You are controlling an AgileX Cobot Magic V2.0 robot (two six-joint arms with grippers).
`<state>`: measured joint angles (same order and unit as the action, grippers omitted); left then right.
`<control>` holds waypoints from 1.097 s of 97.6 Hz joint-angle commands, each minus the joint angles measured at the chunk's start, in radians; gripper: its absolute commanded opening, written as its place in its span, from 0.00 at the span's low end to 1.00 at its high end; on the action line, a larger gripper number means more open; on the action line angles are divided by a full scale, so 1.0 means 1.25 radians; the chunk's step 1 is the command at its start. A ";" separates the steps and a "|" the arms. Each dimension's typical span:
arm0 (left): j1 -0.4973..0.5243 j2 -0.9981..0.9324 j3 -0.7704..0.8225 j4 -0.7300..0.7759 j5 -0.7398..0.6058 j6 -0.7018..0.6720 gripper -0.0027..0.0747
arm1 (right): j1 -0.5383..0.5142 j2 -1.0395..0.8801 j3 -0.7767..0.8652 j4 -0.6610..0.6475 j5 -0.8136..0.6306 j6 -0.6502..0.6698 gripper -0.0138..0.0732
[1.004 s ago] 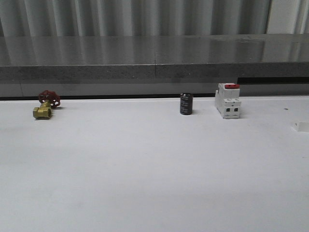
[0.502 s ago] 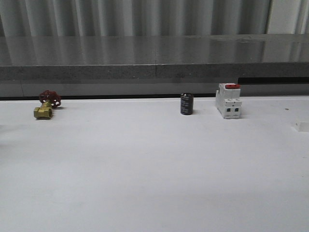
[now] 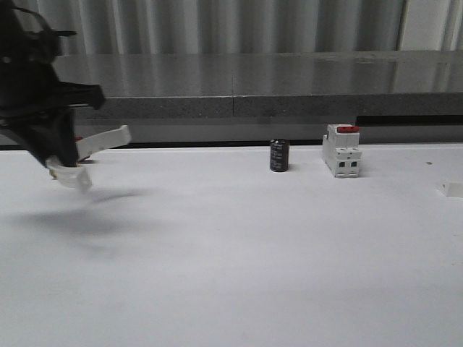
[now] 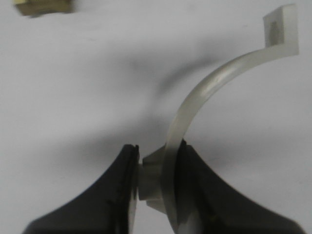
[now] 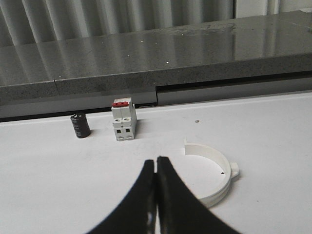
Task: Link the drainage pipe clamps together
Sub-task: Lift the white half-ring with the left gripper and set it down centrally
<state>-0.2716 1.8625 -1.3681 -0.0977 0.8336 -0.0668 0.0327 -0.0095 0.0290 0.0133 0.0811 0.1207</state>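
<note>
Left gripper (image 3: 72,163) carries one clamp half (image 4: 204,97) above the counter's (image 3: 239,246) far left, apparently bound for its mate (image 5: 214,170) beside the closed right gripper (image 5: 156,168).

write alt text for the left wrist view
The left pincer is shut on one white curved drainage pipe clamp, pinching its side lug while the band arcs away to a flat end tab above the white table. A brass fitting sits at the edge.

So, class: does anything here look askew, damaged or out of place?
Nothing looks damaged or spilled. One white plastic half-ring clamp is carried tilted in the left claw. The other half-ring clamp lies flat near the shut right claw.
</note>
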 commanded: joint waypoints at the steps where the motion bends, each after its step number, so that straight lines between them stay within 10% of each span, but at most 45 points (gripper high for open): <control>1: -0.052 -0.017 -0.022 -0.007 -0.048 -0.045 0.01 | 0.004 -0.016 -0.016 -0.011 -0.065 0.000 0.08; 107: -0.141 0.106 -0.079 0.053 -0.089 -0.148 0.01 | 0.004 -0.016 -0.016 -0.011 -0.065 0.000 0.08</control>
<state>-0.4386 2.0489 -1.4372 -0.0317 0.7424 -0.2368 0.0327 -0.0100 0.0290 0.0133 0.0811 0.1207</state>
